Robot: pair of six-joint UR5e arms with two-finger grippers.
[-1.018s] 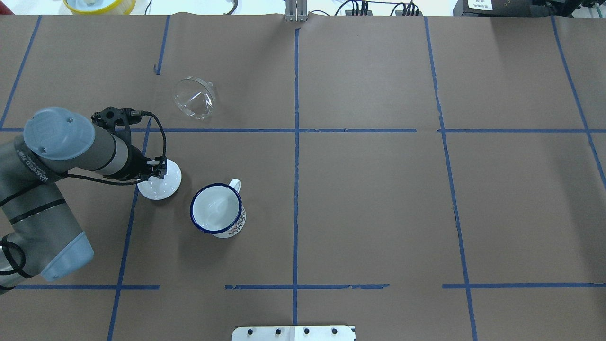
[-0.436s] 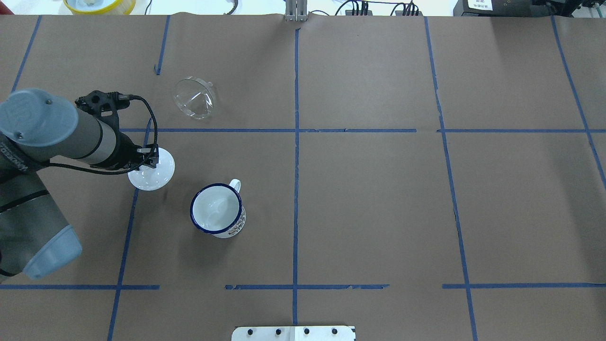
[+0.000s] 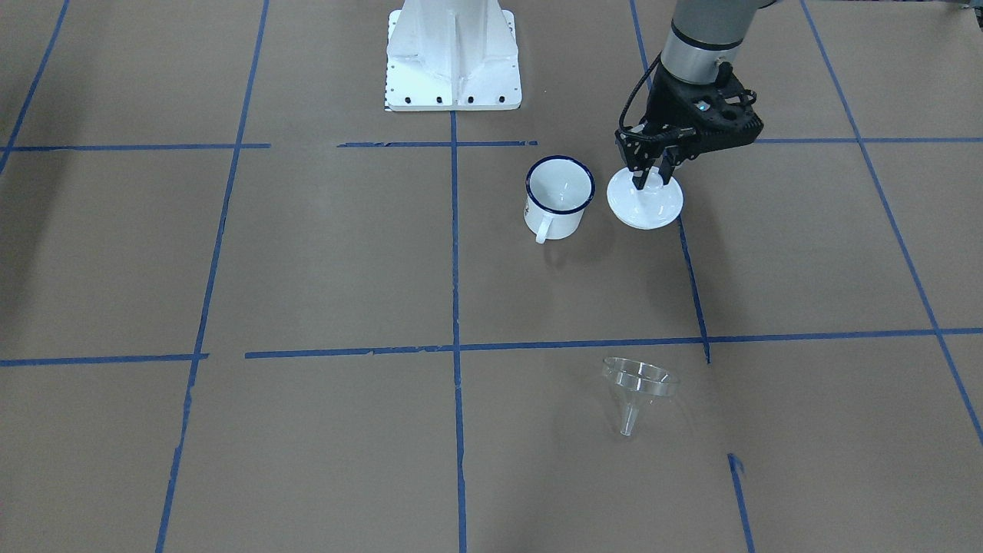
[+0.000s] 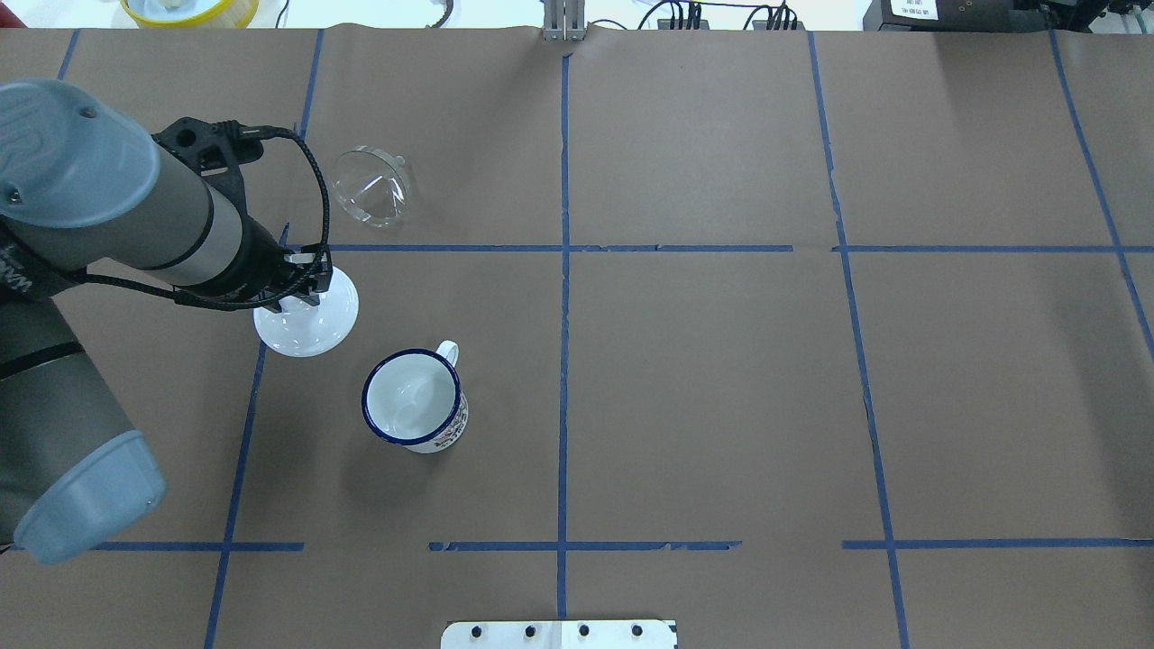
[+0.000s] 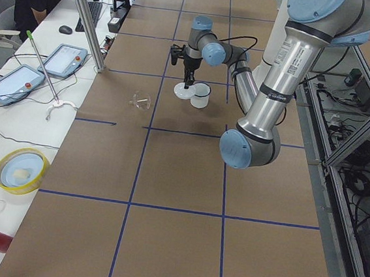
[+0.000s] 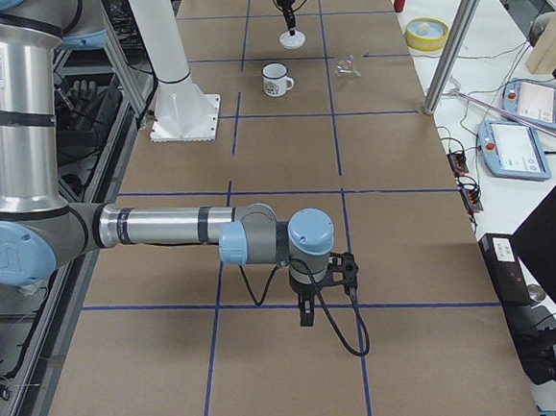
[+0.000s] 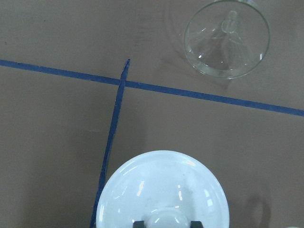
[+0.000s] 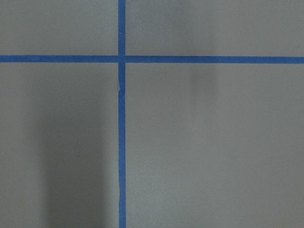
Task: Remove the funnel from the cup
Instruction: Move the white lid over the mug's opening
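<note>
At the overhead view's left, the left end effector (image 3: 651, 178) is closed on the knob (image 7: 167, 219) of a white round lid (image 4: 311, 329), one finger on each side of it. The lid hangs well above the brown paper-covered tabletop (image 4: 721, 361).

A little to the right and farther from the robot, across a blue tape line (image 4: 451, 248), the funnel (image 4: 371, 185) lies on its side on the tabletop. Its wide mouth is tilted and its short spout points away from the robot. It is well apart from the cup, so the task looks already done as things lie.

Right of the lid and nearer the robot stands the cup (image 4: 413, 399), upright and empty, its handle turned away from the robot.

The funnel is probably very light, stiff and smooth. Its clear plastic is hard to see against the paper, and it is likely to skid or roll on its round rim if nudged. The thin mouth wall, pinched across the rim, or the narrow spout looks the best hold, with a gentle squeeze.

The right end effector (image 6: 306, 317) hangs over bare tabletop well away from all this, and I cannot tell whether it is open or closed
</note>
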